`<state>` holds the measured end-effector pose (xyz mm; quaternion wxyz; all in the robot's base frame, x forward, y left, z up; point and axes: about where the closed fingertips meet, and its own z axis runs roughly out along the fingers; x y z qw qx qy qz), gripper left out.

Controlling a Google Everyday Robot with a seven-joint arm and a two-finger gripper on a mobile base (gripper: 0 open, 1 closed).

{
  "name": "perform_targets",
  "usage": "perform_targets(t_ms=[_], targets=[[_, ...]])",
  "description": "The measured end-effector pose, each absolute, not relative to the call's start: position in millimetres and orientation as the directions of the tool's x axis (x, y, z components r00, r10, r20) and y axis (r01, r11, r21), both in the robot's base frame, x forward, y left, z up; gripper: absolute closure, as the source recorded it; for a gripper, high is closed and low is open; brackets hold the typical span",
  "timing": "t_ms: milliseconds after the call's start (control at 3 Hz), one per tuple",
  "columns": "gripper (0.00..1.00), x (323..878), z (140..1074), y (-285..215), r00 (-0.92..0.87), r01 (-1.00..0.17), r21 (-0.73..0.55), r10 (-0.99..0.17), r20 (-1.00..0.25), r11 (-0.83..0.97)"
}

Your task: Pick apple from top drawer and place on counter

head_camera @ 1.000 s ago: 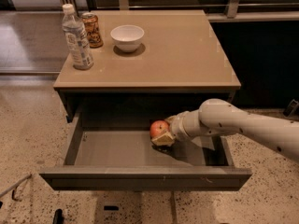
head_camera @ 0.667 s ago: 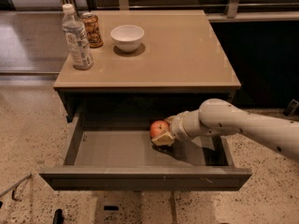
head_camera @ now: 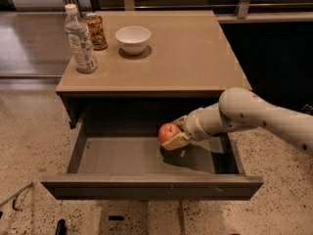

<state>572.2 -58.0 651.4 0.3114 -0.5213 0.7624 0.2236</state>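
In the single camera view, we find the task about halfway through. The top drawer (head_camera: pixel 122 156) stands pulled out, and the gripper (head_camera: pixel 172 134) has reached into its right half from the right side. Its fingers (head_camera: pixel 176 142) are closed around the apple (head_camera: pixel 167 130), one tan pad under the fruit and the other above and behind it. A dark shadow lies on the drawer floor just below, so we judge that the apple is held slightly clear of the floor rather than resting on it. What is left, as we read it, is lifting the apple out over the drawer's edge, carrying it up to the counter (head_camera: pixel 190 58), and letting go there.

The apple is small and round, red with a paler yellowish patch. The drawer is wide and shallow, with a flat matte grey floor, low walls and a plain front panel without a handle. The counter is a smooth tan slab with a soft sheen and a thin edge. On its left half stand a clear plastic bottle (head_camera: pixel 80 43) with a white cap, a brown can (head_camera: pixel 96 31) and a round white bowl (head_camera: pixel 132 38). The arm (head_camera: pixel 264 114) is a smooth off-white tube. The floor (head_camera: pixel 29 131) is speckled stone.
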Motion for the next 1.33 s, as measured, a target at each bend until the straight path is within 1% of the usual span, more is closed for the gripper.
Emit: perform_targets(t_ms=[333, 667, 1333], targets=[[1.00, 564.0, 683.9, -60.3, -0.249, -0.955, 0.068, -0.653, -0.715, 0.289], [1.00, 554.3, 754.2, -49.8, -0.255, -0.964, 0.139, -0.654, -0.712, 0.225], [1.00, 558.6, 767.5, -47.3, -0.258, -0.963, 0.131, -0.656, -0.709, 0.236]])
